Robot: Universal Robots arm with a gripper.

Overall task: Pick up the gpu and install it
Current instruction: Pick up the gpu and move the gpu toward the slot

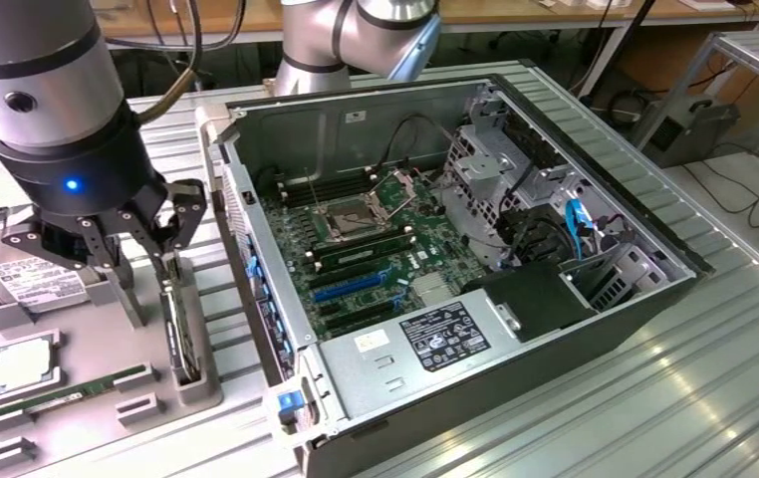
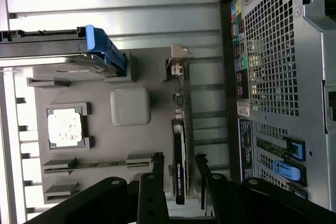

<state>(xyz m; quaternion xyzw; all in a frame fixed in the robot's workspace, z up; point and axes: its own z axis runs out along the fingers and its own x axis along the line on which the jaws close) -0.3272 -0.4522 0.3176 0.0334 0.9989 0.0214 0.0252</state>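
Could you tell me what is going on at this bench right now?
A robot arm's tool hangs just over the gpu, which stands on edge in a grey holder tray beside the open computer case. The tool's fingers sit either side of the card, open and not gripping it. The gpu is not yet lifted or installed.

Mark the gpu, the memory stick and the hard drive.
gpu (image 2: 179,141), wrist view, on its black edge.
memory stick (image 1: 68,392), exterior view, on the middle of the green board.
hard drive (image 1: 34,281), exterior view, on its white label.
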